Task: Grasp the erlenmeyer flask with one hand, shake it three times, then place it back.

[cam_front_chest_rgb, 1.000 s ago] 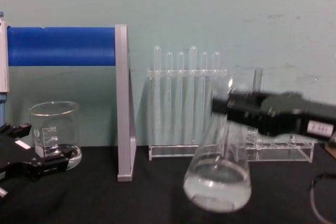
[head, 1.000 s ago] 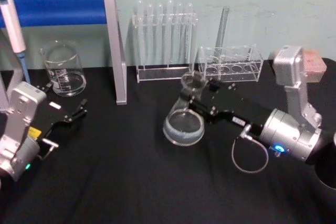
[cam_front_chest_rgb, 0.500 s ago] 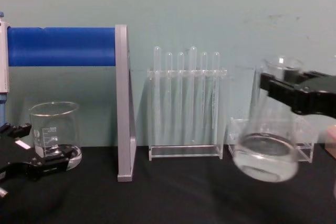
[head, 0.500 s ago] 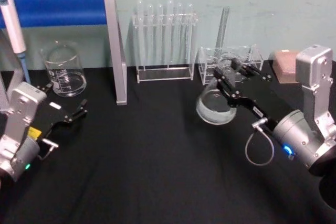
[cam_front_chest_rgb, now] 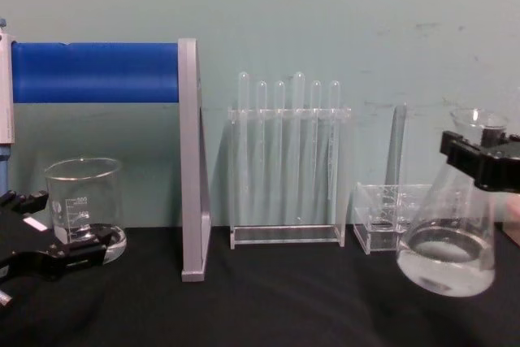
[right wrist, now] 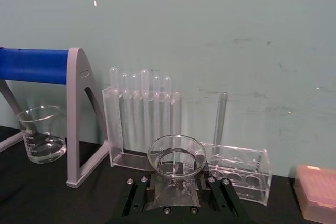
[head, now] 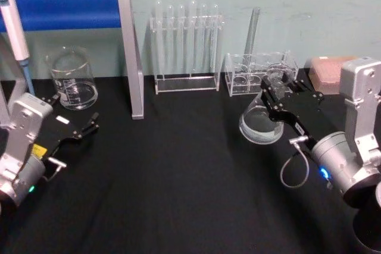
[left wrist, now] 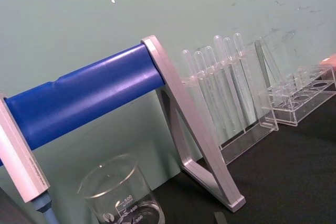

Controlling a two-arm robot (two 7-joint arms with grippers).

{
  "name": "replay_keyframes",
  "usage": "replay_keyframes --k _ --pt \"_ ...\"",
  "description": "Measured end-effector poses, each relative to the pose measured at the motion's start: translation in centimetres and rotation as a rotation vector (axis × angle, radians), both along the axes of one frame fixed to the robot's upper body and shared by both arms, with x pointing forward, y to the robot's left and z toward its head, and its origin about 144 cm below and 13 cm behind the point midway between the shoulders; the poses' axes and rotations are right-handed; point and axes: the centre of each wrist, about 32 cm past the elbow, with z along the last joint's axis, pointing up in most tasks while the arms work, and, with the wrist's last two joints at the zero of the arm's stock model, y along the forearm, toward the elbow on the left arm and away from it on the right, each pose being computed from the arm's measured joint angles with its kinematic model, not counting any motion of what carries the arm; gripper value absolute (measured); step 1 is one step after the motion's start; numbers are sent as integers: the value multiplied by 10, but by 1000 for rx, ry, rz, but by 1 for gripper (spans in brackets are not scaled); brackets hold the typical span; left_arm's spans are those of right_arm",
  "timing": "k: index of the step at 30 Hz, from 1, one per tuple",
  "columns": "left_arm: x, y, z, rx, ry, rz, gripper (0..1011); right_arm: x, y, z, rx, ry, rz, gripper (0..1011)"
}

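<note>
The erlenmeyer flask (head: 261, 125), clear glass with a little liquid in its wide base, hangs slightly tilted above the black table at the right. My right gripper (head: 280, 92) is shut on its neck just under the flared rim. From the chest the flask (cam_front_chest_rgb: 449, 256) shows at the right edge with the right gripper (cam_front_chest_rgb: 481, 158) clamped at its neck. The right wrist view looks down on the flask's rim (right wrist: 176, 153) between the black fingers (right wrist: 137, 195). My left gripper (head: 89, 124) rests open at the far left, near the beaker; it is also low at the left for the chest, left gripper (cam_front_chest_rgb: 53, 232).
A glass beaker (head: 72, 79) stands back left beside a grey stand with a blue roll (head: 71, 8) and a pipette (head: 15, 28). A tall test-tube rack (head: 187, 46), a low clear rack (head: 262, 73) and a pink box (head: 329, 69) line the back.
My right gripper has swung the flask from the table's middle to the right, and the flask is still slightly tilted. The left arm has not moved.
</note>
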Motion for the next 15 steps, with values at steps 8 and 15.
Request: replay_keyframes --k 8,15 --pt "0 0 0 0 0 0 1001 11 16 1 -11 -2 78 456" --pt "0 0 0 0 0 0 1001 28 38 3 -27 -9 223 456"
